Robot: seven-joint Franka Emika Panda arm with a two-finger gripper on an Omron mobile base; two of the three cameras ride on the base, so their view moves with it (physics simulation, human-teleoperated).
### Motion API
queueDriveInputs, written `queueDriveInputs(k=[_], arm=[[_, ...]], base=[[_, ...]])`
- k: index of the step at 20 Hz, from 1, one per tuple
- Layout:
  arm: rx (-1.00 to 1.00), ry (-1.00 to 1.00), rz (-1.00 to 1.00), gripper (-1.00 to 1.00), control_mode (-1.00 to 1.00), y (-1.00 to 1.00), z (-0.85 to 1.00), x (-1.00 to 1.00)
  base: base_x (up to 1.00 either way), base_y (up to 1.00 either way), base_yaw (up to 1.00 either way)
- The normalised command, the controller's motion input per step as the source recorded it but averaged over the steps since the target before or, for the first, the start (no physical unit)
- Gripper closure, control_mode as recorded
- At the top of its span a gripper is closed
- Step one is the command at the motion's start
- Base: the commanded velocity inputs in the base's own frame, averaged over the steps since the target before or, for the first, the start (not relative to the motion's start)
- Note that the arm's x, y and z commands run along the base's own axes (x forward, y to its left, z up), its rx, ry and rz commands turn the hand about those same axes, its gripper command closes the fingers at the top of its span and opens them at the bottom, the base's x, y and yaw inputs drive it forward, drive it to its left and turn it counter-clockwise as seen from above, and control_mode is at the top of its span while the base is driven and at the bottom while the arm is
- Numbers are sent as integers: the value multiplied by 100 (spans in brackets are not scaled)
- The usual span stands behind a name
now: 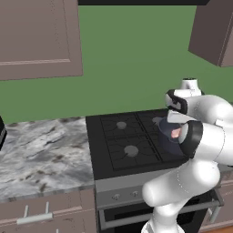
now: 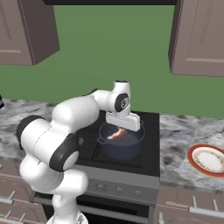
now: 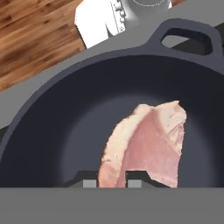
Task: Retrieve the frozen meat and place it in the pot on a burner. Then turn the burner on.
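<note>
Over the pot point(image 2: 121, 142) on the stove point(image 1: 109, 145), the hand point(image 3: 112, 183) pinches the frozen meat point(image 3: 146, 146) (pink, pale-streaked).

Pinkish-red frozen meat point(image 3: 146, 146) with paler streaks; dark blue-grey pot point(image 3: 65, 127); black stove point(image 1: 123, 141); grey-veined marble bench point(image 1: 41, 154); white plate point(image 2: 206, 158) rimmed red; green wall point(image 2: 113, 52).

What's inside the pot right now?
The meat hangs over the pot's mouth, held between the pincer tips; otherwise only dark, bare inner wall and bottom show. The meat covers part of the bottom, and the burner beneath the pot is hidden.
</note>
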Motion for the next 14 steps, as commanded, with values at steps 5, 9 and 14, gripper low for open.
queueDriveInputs(k=[5, 9, 14], arm=[[0, 0, 0, 100, -100, 0, -22, 5], [0, 0, 0, 100, -100, 0, -13, 5], [0, 0, 0, 100, -100, 0, -12, 6]], base=[[0, 0, 0], [0, 0, 0], [0, 0, 0]])
